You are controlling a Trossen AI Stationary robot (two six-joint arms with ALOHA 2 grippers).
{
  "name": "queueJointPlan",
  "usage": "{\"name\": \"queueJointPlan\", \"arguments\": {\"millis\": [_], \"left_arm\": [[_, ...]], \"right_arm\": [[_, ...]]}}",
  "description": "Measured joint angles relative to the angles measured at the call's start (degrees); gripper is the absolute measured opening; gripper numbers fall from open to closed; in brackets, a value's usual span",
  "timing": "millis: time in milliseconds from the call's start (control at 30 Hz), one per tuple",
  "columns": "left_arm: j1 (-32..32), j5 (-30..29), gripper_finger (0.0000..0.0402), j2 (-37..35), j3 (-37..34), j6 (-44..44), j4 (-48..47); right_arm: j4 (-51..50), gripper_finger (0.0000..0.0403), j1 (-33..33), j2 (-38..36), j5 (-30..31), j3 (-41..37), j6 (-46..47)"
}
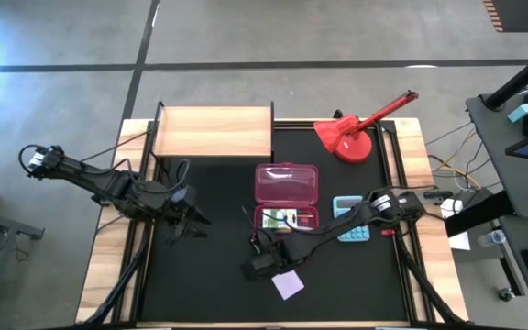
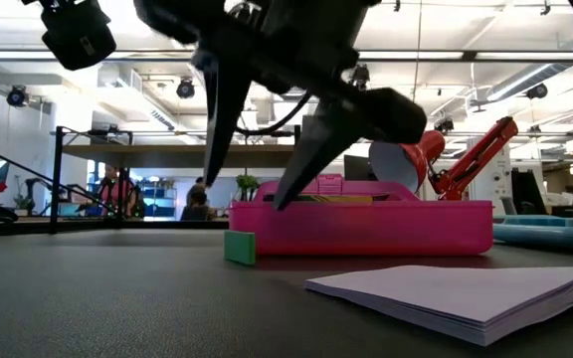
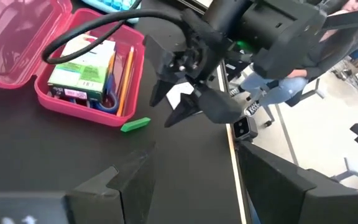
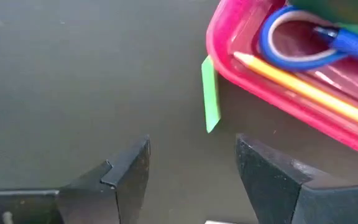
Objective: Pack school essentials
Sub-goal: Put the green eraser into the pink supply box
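Nearest the table's front edge lay the lilac sticky-note pad [image 1: 288, 283], flat on the black mat [image 1: 209, 284] and apart from everything else; in the low view it filled the foreground as a thin stack of sheets [image 2: 466, 298]. Just behind it the right gripper [image 1: 257, 259] hung low over the mat with its fingers spread and nothing between them, pointing down beside the small green eraser [image 2: 239, 247]. The right wrist view showed that eraser [image 4: 211, 93] lying on the mat just outside the rim of the pink pencil case [image 4: 278, 93], touching or nearly touching its wall, ahead of the open fingers. Inside the case's open tray [image 1: 286, 218] lay the orange pencil [image 4: 303, 87], the blue-handled scissors [image 4: 291, 37], a blue pen [image 4: 353, 43] and the little green-and-white box [image 3: 86, 62]; the lid [image 1: 286, 183] was folded back flat behind it. The light-blue calculator [image 1: 350, 220] sat right of the case, partly under the right arm. To the left, well apart from the case, the left gripper [image 1: 183, 225] was held above bare mat with its fingers open and empty. Farther back stood the raised wooden shelf [image 1: 214, 131] and the red desk lamp [image 1: 356, 133].
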Motion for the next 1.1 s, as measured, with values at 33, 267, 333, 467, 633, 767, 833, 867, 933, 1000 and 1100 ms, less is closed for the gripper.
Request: {"name": "queueJointPlan", "arguments": {"millis": [33, 267, 333, 467, 633, 767, 833, 867, 933, 1000, 1100], "left_arm": [[0.0, 0.0, 0.0208, 0.0, 0.0, 0.0, 0.0], [0.0, 0.0, 0.0208, 0.0, 0.0, 0.2, 0.0], [0.0, 0.0, 0.0208, 0.0, 0.0, 0.2, 0.0], [0.0, 0.0, 0.0208, 0.0, 0.0, 0.2, 0.0], [0.0, 0.1, 0.0208, 0.0, 0.0, 0.2, -0.1], [0.0, 0.1, 0.0208, 0.0, 0.0, 0.2, -0.1], [0.0, 0.1, 0.0208, 0.0, 0.0, 0.2, -0.1], [0.0, 0.1, 0.0208, 0.0, 0.0, 0.2, 0.0], [0.0, 0.1, 0.0208, 0.0, 0.0, 0.2, -0.1], [0.0, 0.1, 0.0208, 0.0, 0.0, 0.2, 0.0], [0.0, 0.1, 0.0208, 0.0, 0.0, 0.2, 0.0]], "right_arm": [[-0.1, 0.0220, -0.2, 0.2, 0.0, 0.0, -0.4], [-0.3, 0.0219, -1.0, 1.6, 1.5, -0.1, -2.7], [-0.2, 0.0219, -1.2, 2.1, 1.5, -0.1, -3.1], [0.3, 0.0219, -1.6, 3.7, 1.4, -0.1, -3.3], [0.4, 0.0210, -1.6, 4.5, 1.5, -0.1, -3.3], [0.3, 0.0181, -1.8, 4.6, 1.7, -0.1, -3.4], [0.3, 0.0162, -1.8, 4.6, 1.7, -0.1, -3.4], [0.4, 0.0151, -1.9, 4.6, 1.7, -0.1, -3.4], [0.4, 0.0132, -1.9, 4.7, 1.9, -0.1, -3.4], [0.4, 0.0114, -1.9, 4.7, 2.1, -0.1, -3.5], [0.5, 0.0090, -1.9, 4.7, 2.1, -0.1, -3.4]]}}
